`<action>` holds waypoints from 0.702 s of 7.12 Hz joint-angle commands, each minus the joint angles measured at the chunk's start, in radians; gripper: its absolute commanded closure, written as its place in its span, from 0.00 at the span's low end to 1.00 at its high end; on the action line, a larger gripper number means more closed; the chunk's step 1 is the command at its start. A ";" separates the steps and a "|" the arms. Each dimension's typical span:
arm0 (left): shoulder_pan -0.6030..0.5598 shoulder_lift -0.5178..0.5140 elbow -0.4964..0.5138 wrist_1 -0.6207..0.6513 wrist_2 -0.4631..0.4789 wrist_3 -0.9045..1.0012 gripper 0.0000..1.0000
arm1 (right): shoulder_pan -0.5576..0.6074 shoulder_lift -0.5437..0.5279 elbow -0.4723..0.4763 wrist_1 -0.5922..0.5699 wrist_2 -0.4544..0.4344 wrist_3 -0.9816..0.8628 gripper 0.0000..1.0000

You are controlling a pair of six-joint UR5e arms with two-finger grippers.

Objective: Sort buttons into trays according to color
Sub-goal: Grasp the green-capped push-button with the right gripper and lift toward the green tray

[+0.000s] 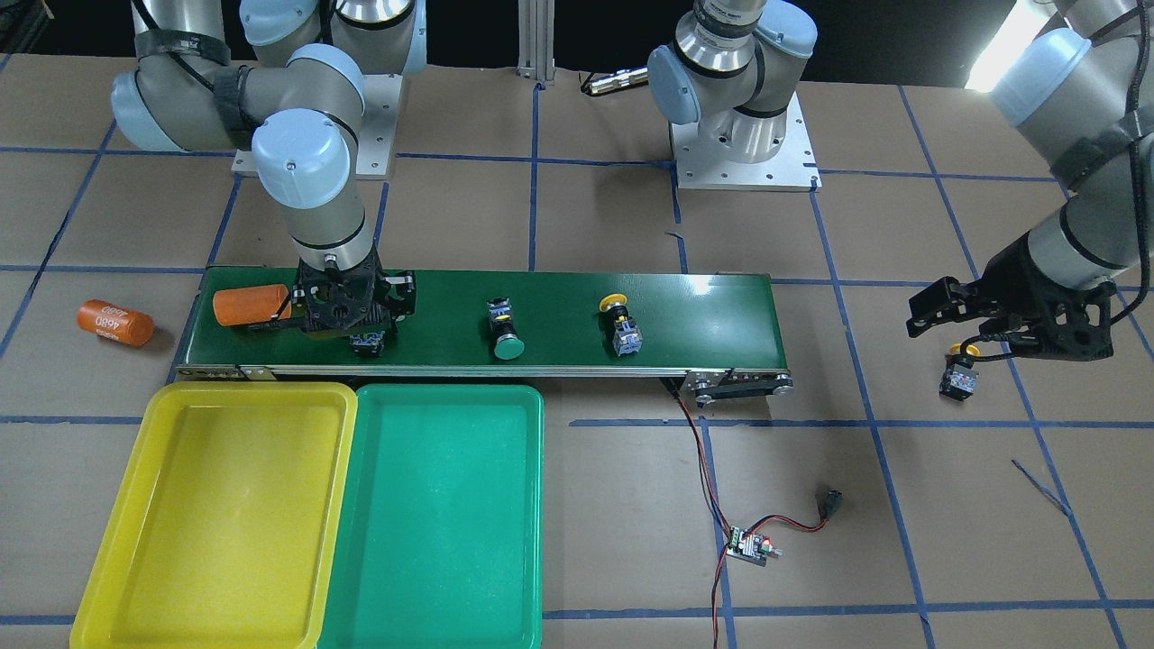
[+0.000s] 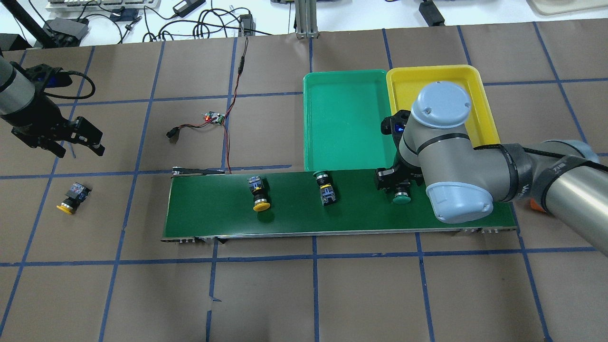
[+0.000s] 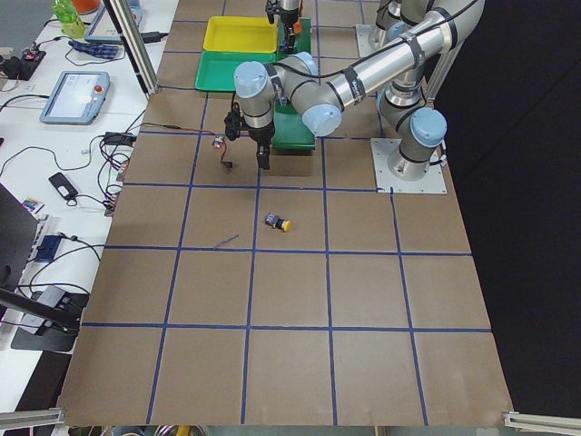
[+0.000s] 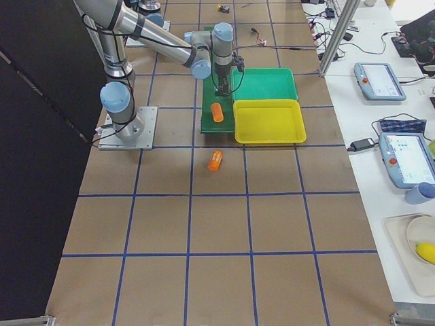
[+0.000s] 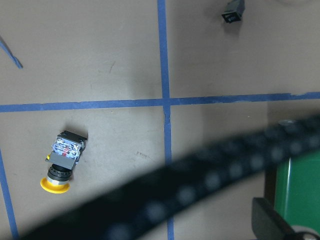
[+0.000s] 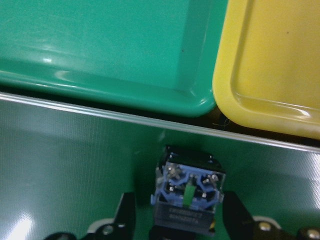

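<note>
My right gripper (image 2: 401,183) is low over the conveyor's right end, open, its fingers either side of a green-capped button (image 6: 189,192) that lies on the belt. That button's cap (image 2: 403,198) shows in the overhead view. A second green button (image 2: 325,187) and a yellow button (image 2: 259,192) lie further along the belt. Another yellow button (image 2: 73,194) lies on the table near my left gripper (image 2: 78,148), which is open, empty and above the table. The green tray (image 2: 346,118) and the yellow tray (image 2: 427,78) stand side by side beyond the belt, both empty.
The long dark-green conveyor (image 2: 361,218) crosses the table's middle. An orange 4680 cylinder (image 1: 248,305) lies on the belt beside my right gripper, another (image 1: 114,322) on the table past the belt's end. A small controller board (image 2: 213,117) with red wires lies near the belt's left end.
</note>
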 commanded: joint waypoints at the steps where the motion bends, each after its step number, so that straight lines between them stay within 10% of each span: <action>1: -0.003 0.015 0.002 0.003 0.012 0.026 0.00 | -0.003 0.002 -0.018 0.008 0.000 0.003 1.00; 5: -0.009 0.022 -0.041 0.007 0.005 0.019 0.00 | 0.004 0.118 -0.303 0.097 0.041 0.003 0.98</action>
